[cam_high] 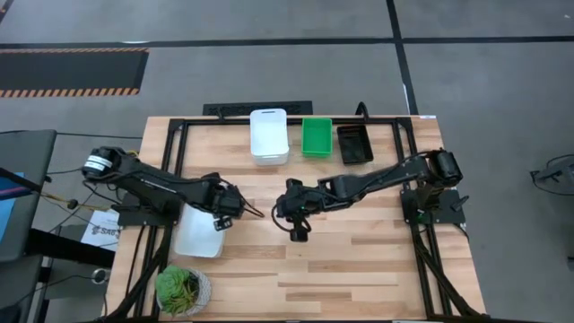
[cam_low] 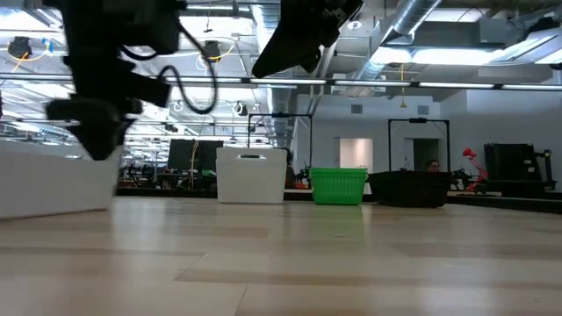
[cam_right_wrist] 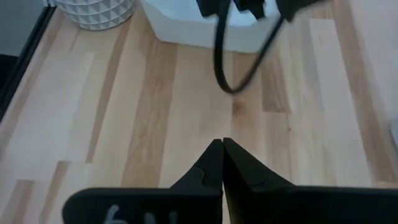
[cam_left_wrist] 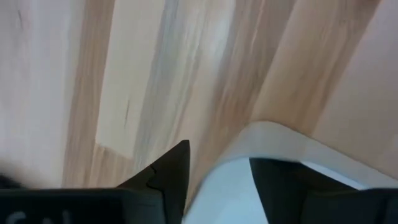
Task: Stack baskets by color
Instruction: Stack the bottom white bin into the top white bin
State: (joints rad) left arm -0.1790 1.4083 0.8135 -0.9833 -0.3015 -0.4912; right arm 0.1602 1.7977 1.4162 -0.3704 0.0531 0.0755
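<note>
Left end effector (cam_high: 221,218) is straddling the rim of a lone white basket (cam_high: 199,235) just beside the potted plant (cam_high: 182,289), fingers closing. Right end effector (cam_high: 297,232) is idling pinched shut, empty, farther off.

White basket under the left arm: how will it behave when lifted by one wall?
The white basket looks thin-walled and shallow, so it is probably light and fairly stiff. The left end effector straddles only one wall near a corner, so it may tilt or swing once lifted. The smooth plastic could slip in a light pinch.
</note>
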